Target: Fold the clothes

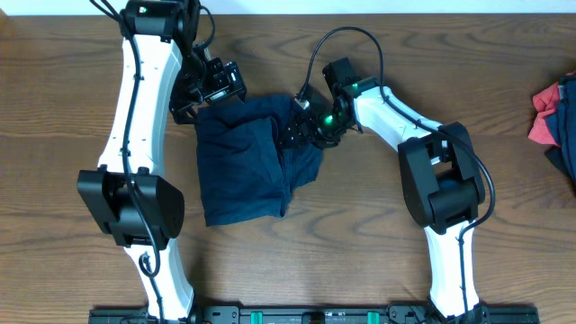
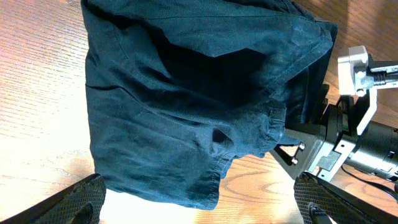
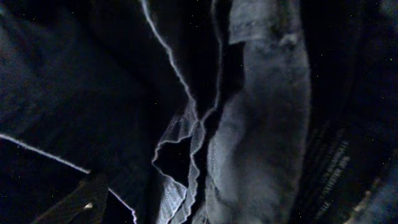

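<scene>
Wood-grain tabletop (image 1: 297,270) lies bare between the arm bases, leaving open room on the near side of the clothes (image 1: 243,171). They are a dark navy garment, rumpled in a rough rectangle mid-table. At its far-left corner the left gripper (image 1: 200,106) hovers, spread wide and empty. The right gripper (image 1: 304,126) sits at the garment's right edge; it is open, not gripping. A red cloth (image 1: 549,112) lies at the table's right edge.

The clothes (image 1: 243,171): dark navy garment, loosely folded, lying flat; right edge bunched
</scene>
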